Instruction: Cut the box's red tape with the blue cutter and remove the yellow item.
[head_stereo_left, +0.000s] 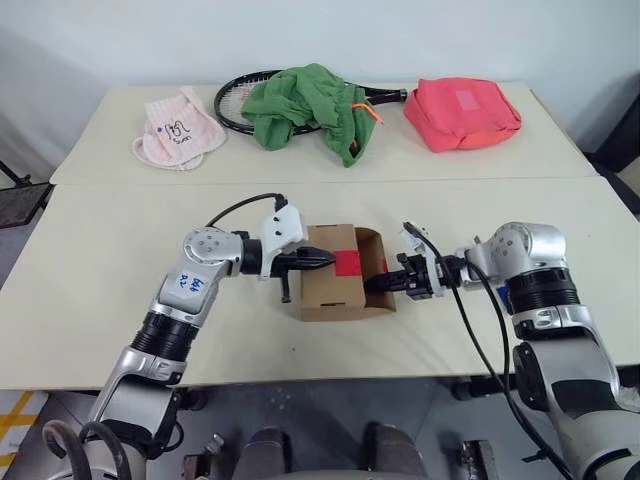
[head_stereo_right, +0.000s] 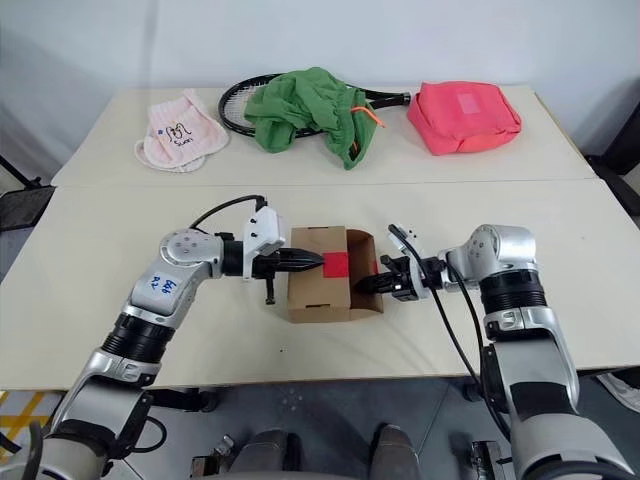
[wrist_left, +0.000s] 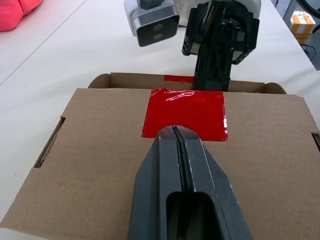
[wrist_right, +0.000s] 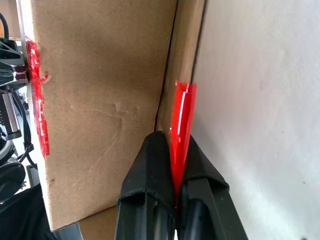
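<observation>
The box (head_stereo_left: 330, 272) sits on the desk (head_stereo_left: 120, 300), left gripper (head_stereo_left: 325, 260) shut on top, empty; right gripper (wrist_right: 172, 165) pinches the red tape (wrist_right: 181, 117), so pulling on the flap looks next.

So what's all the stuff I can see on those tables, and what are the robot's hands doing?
brown corrugated cardboard box: one, near table, between the grippers, side flap open
red tape: one patch on the box's top, one strip on the open flap
pale pink towel: one, far table, left
black racket: one, far table, partly under the cloth
crumpled green cloth: one, far table, middle
pink-red fabric bag: one, far table, right
left gripper: shut, tip at the top tape patch
right gripper: shut on the flap's red tape strip
</observation>
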